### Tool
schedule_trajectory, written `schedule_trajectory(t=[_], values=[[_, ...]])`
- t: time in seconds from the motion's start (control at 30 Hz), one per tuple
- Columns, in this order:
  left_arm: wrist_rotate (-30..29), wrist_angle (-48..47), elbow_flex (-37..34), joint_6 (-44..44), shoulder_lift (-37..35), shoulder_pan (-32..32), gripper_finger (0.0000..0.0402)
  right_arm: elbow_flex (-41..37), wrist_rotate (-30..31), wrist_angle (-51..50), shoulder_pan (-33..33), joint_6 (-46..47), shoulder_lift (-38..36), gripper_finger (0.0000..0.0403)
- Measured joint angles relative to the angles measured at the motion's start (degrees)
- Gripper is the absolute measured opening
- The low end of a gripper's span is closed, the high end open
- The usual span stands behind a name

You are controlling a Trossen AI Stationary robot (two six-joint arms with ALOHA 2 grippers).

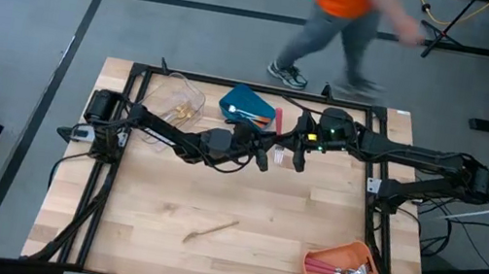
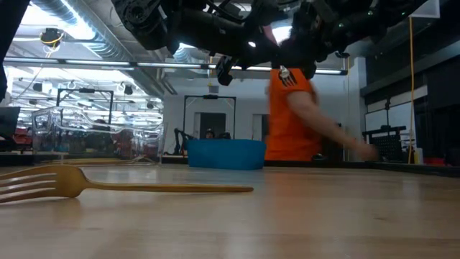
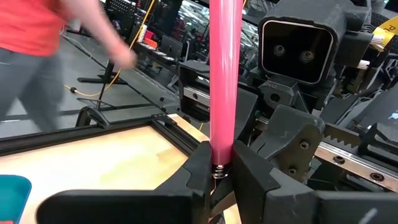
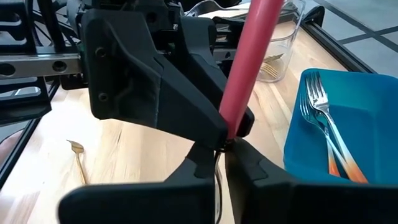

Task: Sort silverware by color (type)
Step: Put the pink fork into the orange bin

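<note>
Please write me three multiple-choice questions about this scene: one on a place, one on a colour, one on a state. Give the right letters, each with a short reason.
1. Where does the gold fork lie?
A in the blue bin
B on the wooden table
C in the orange bin

2. What colour is the handle of the utensil at the left gripper?
A pink
B green
C white

3. How do the left gripper's fingers stand?
A wide open, holding nothing
B flat on the table
C shut on the utensil

Answers:
1 B: the high view shows it alone on bare wood.
2 A: the left wrist view shows a pink handle.
3 C: the fingers clamp the handle's end.
</note>
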Motion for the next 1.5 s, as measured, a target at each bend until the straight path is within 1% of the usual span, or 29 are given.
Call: schedule_trajectory(t=[0.53, 0.63, 0.87, 1.03, 1.13, 1.33, 1.5], values=[[0.04, -0.20, 0.02, -0.02, 0.00, 0.00, 0.0040, 0.00, 0.09, -0.04, -0.02, -0.02, 0.00, 0.0001], [0.22, -0.20, 0.02, -0.06, 0.00, 0.00, 0.0054, 0.00, 0.09, -0.04, -0.02, -0.05, 0.00, 0.0000], [0.39, -0.38, 0.02, -0.22, 0.00, 0.00, 0.0108, 0.00, 0.07, 0.24, -0.02, -0.21, 0.00, 0.0000], [0.81, -0.34, 0.02, 0.00, 0.00, 0.00, 0.0116, 0.00, 0.16, -0.20, -0.02, -0.20, -0.36, 0.0000], [0.99, -0.24, 0.04, 0.71, 0.00, 0.00, 0.0115, 0.00, 1.75, -1.24, 0.02, -0.90, -1.60, 0.0000], [1.40, -0.21, 0.04, 4.88, 0.04, -0.95, 0.0115, 0.13, 6.72, -5.71, -0.06, -2.59, -5.44, 0.0000], [1.11, -0.54, 0.04, 6.32, 0.04, -1.88, 0.0115, 0.13, 7.47, -10.29, -0.07, -2.60, -8.66, 0.0000]])
